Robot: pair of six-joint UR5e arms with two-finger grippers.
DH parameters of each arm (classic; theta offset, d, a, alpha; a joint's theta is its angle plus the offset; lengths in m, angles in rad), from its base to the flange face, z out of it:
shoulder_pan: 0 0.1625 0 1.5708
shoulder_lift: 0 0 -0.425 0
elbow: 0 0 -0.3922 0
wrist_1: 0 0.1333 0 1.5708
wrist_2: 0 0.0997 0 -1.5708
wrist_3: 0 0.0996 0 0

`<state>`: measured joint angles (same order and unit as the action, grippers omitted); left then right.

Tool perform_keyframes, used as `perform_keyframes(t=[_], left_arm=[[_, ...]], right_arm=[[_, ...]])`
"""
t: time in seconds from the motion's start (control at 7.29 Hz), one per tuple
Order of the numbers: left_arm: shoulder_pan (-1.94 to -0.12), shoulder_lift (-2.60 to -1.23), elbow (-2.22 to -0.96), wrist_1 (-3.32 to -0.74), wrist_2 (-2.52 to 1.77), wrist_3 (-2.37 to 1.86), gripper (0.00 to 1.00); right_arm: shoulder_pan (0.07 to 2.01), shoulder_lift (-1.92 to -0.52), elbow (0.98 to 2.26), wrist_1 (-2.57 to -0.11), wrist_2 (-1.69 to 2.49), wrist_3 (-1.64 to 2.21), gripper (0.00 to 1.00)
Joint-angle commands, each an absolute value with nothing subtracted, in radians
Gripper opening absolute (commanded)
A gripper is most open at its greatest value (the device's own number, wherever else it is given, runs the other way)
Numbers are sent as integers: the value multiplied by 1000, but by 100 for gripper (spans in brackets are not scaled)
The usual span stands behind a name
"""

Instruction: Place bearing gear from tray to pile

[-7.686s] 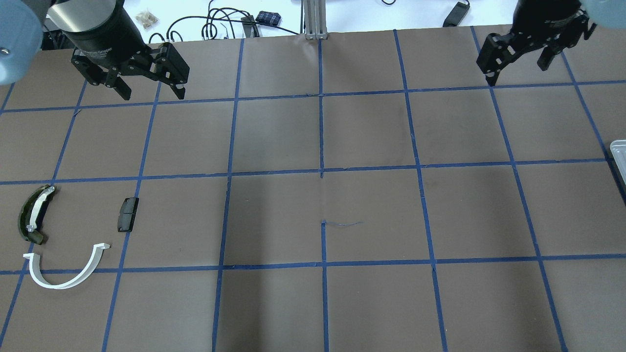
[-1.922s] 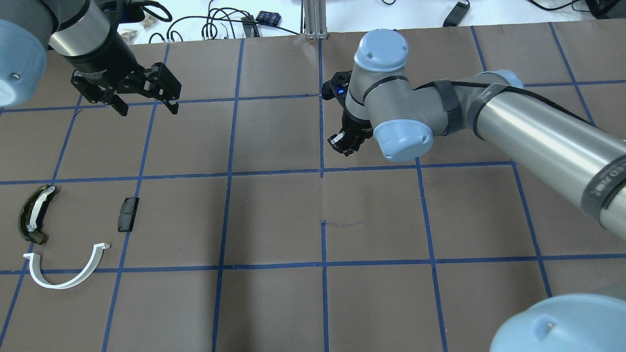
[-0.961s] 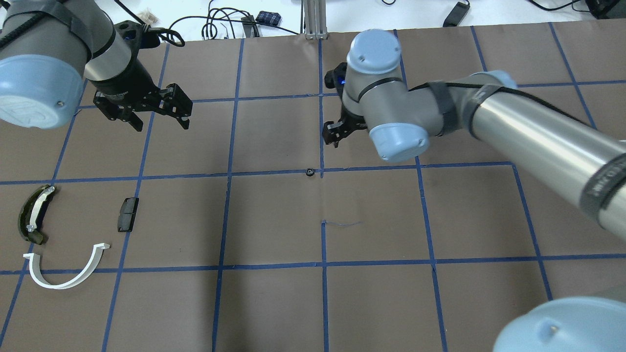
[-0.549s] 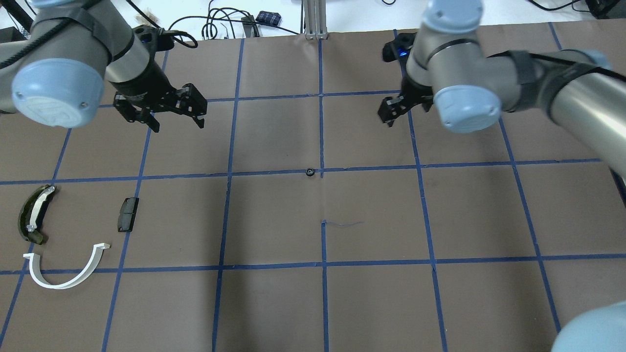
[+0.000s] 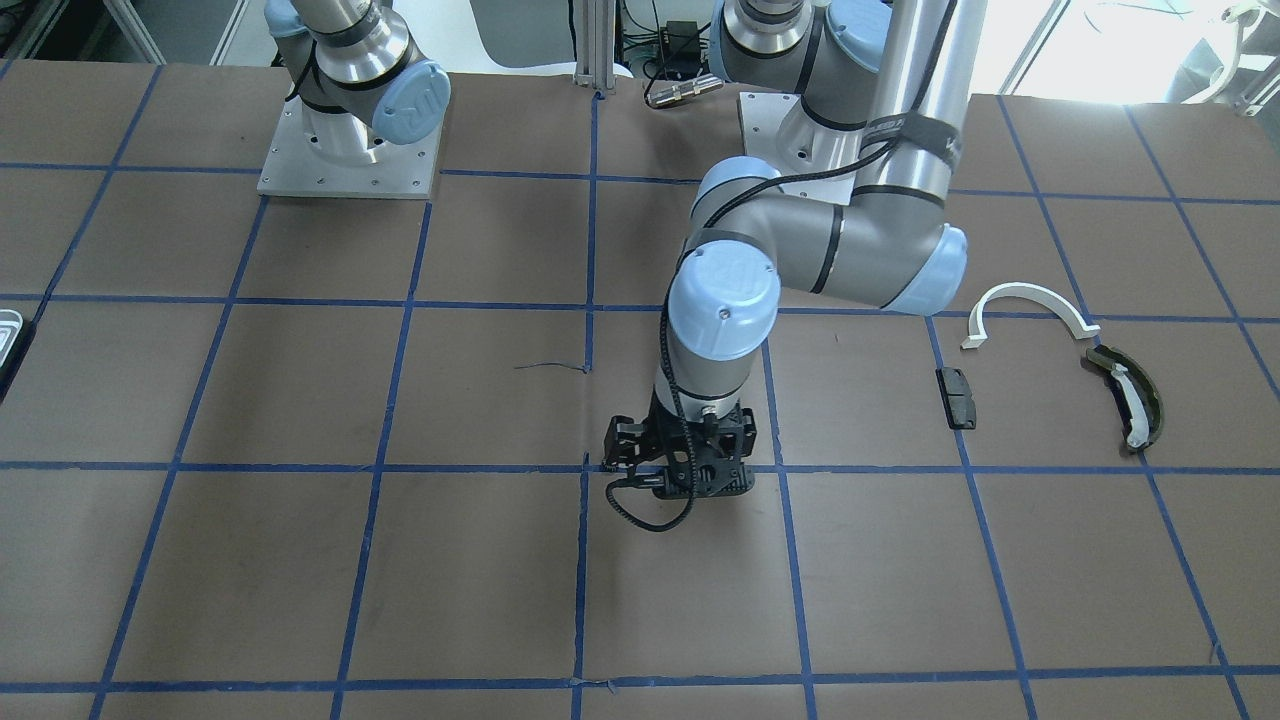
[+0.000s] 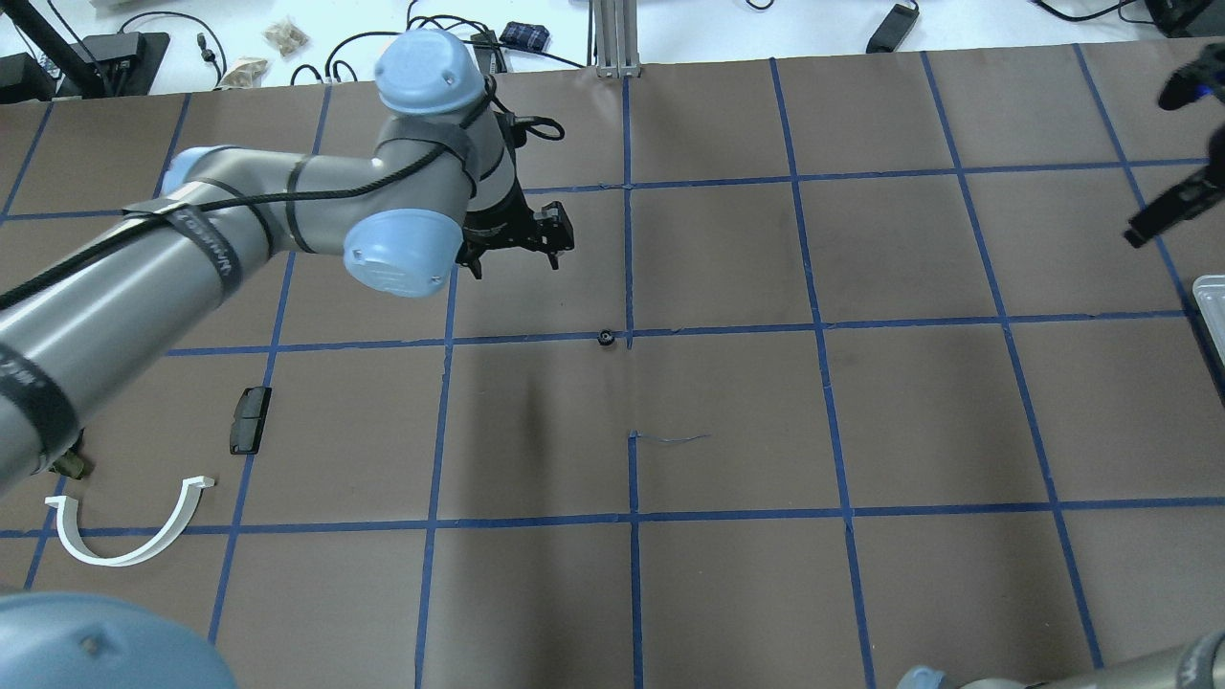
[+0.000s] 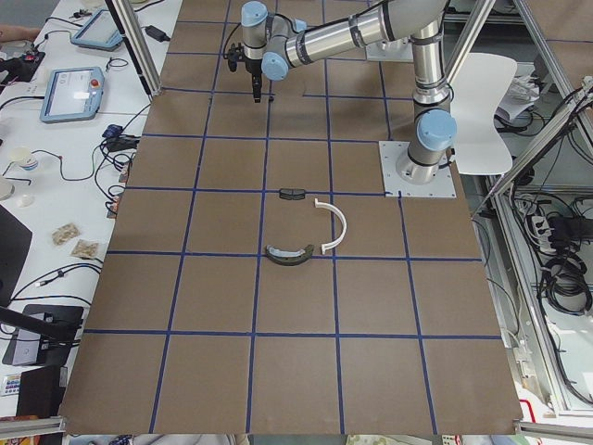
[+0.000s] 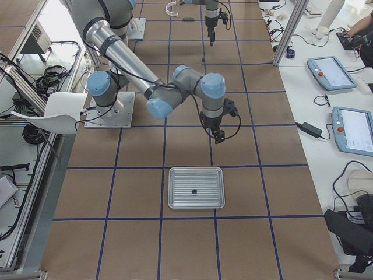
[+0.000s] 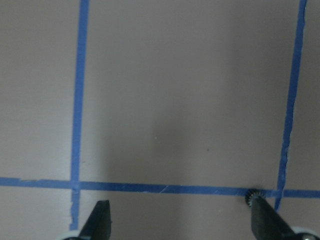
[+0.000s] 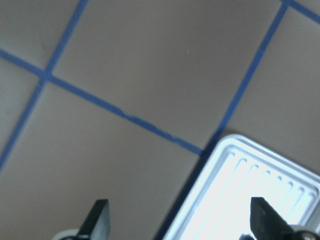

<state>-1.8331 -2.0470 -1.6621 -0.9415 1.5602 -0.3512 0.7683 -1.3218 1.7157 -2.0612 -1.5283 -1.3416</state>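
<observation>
Gear [image 6: 606, 337]: tiny black toothed ring on tape line [image 6: 536, 337], 4 o'clock of left gripper [image 6: 515, 266], spread, empty. Right gripper [image 10: 182, 220] spread too. Half hidden behind fingertip [image 9: 267, 222] in wrist view.

A small dark part [image 8: 193, 191] lies inside the ribbed tray [image 8: 179, 198].
</observation>
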Motion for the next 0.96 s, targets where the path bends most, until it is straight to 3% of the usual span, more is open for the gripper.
perform_keyframes(t=[0.0, 0.27, 0.41, 0.55, 0.82], left_arm=[[-1897, -2124, -1657, -891, 1568, -419, 98], [-1922, -2135, -1670, -896, 1580, -437, 95], [-1922, -2147, -1671, -900, 1578, -443, 73], [-1922, -2149, -1661, -900, 1577, -445, 58], [-1922, -2154, -1663, -900, 1572, -443, 39]], right_arm=[[570, -1216, 1713, -2173, -1516, -1746, 100], [497, -1079, 1697, -2216, -1453, -1782, 99], [499, -1057, 1687, -2221, -1448, -1779, 97], [499, -1024, 1681, -2283, -1448, -1802, 95], [505, -1003, 1681, -2339, -1443, -1821, 89]])
